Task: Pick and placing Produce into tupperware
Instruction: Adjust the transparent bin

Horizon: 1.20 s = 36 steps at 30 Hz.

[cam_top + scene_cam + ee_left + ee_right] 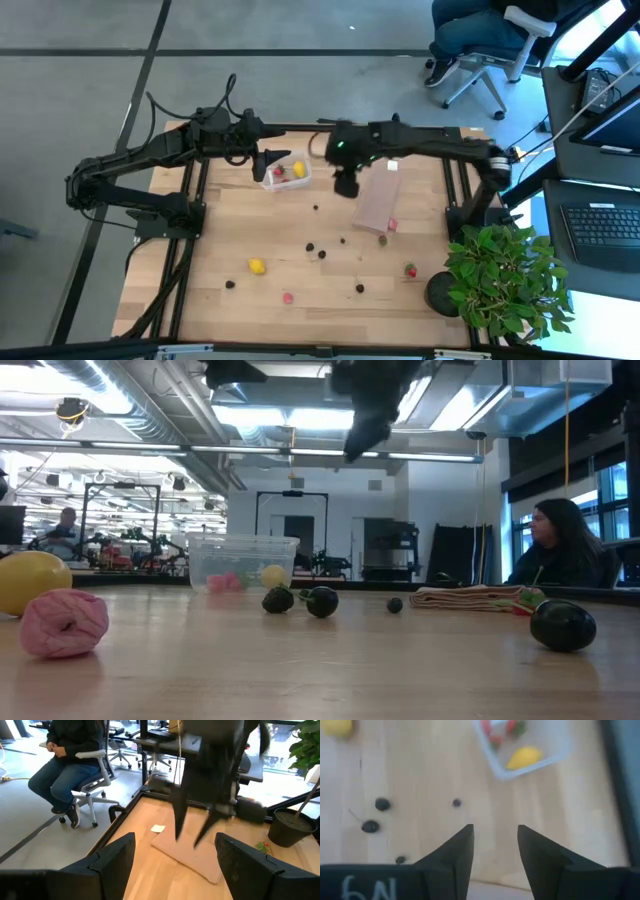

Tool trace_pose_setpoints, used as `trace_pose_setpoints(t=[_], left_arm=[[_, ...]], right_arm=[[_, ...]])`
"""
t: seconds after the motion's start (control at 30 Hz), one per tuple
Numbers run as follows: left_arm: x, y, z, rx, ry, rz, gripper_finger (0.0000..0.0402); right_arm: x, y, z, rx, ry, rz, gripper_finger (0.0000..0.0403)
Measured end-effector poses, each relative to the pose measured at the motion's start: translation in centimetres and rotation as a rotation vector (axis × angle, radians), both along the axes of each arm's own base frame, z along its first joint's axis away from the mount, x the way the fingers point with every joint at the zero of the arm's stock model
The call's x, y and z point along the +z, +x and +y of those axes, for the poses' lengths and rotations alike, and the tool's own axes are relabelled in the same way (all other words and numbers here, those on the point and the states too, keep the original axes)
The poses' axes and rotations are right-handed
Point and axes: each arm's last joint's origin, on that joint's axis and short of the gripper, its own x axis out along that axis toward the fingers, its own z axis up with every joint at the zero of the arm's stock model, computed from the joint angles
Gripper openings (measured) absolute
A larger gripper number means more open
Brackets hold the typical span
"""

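High view: tub (285,172) at the table's far edge, a lemon piece (298,169) and red bits already placed inside. Left gripper (272,163) beside it, parted, empty.

Right wrist view: right gripper (495,842) half-parted, nothing held, raised over loose berries (382,804). Judged between picks; a descent onto one berry is called for.

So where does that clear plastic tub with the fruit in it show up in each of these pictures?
High view: the tupperware sits at the table's far edge, left of centre.
Low view: the tub stands left of centre, far back on the table.
Left wrist view: not in it.
Right wrist view: upper right.
Shared landmark: the yellow lemon piece inside it.
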Motion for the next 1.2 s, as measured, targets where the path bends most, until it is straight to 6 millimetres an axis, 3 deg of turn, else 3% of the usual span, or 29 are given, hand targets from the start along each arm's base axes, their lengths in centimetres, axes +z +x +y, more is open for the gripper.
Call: trace_pose_setpoints(t=[0.17,0.27,0.37,0.57,0.8,0.93,1.2], left_arm=[[-0.6,0.9,-0.2,-0.131,0.051,0.041,0.0267],[-1.7,2.7,-0.4,-0.199,0.116,0.101,0.0267],[-3.7,5.0,-0.6,-0.242,0.142,0.189,0.0267],[-8.1,9.2,-0.9,-0.325,0.161,0.335,0.0263],[-12.8,12.2,-1.7,-0.333,0.142,0.481,0.0234],[-15.5,13.5,-2.1,-0.325,0.026,0.543,0.022],[-20.0,14.9,-2.7,-0.277,0.0,0.685,0.0198]], right_arm=[[4.2,-4.8,0.2,-0.034,-0.043,-0.193,0.0155],[4.9,-7.6,0.4,-0.046,-0.071,-0.302,0.0155],[4.9,-10.1,0.9,-0.055,-0.101,-0.421,0.0155],[2.2,-13.3,1.6,-0.135,-0.096,-0.572,0.0155],[-1.2,-15.0,2.1,-0.217,-0.014,-0.601,0.0155],[-2.4,-15.1,2.1,-0.237,0.01,-0.578,0.0155],[-2.5,-15.1,2.1,-0.23,0.003,-0.59,0.0155]])
